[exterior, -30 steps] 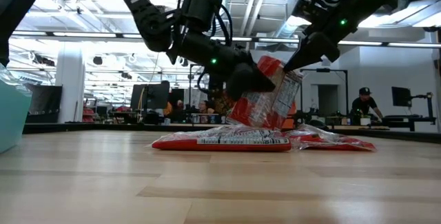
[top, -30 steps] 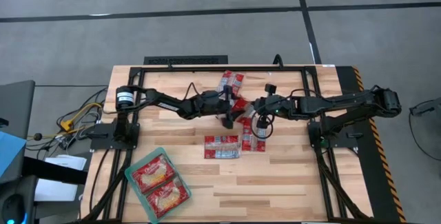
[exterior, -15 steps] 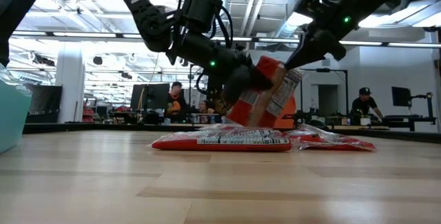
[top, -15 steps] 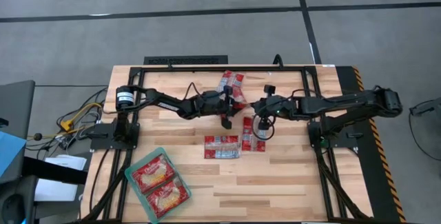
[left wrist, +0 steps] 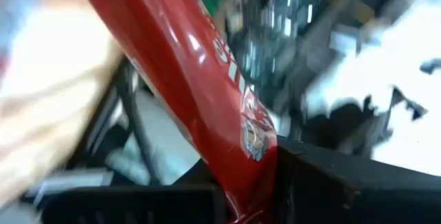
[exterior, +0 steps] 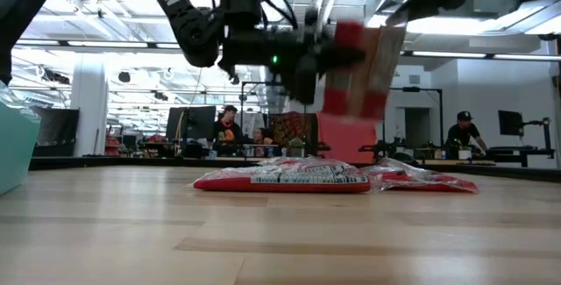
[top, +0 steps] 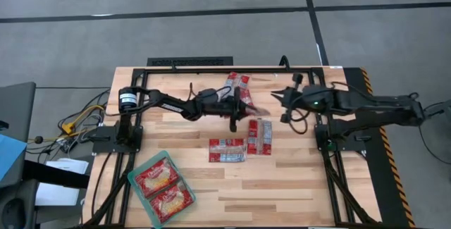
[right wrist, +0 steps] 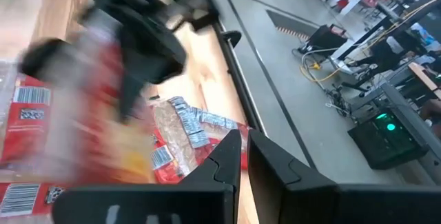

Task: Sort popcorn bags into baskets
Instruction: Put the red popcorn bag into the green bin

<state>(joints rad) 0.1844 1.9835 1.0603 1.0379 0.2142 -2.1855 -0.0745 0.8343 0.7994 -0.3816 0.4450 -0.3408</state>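
The left claw (top: 244, 109) pinches a red popcorn bag (exterior: 358, 73) aloft above the packets on the table (top: 282, 180), while the right claw (top: 278, 96), beside it, is slightly open, empty.

Both arms are basically all black, built from chunky jointed segments. The left arm (top: 169, 104) has a silver round cap at its shoulder joint, and white block lettering runs down one link in the low view. Thin black cables loop loosely off the wrist area on both arms, the right arm (top: 366, 104) included. A small green indicator light glows on the left arm's wrist housing (exterior: 274, 59). Each arm sits on a black base plate bolted onto a black tube frame. The right gripper's fingers (right wrist: 231, 158) are matte black, angular, flat-faced plastic pieces.
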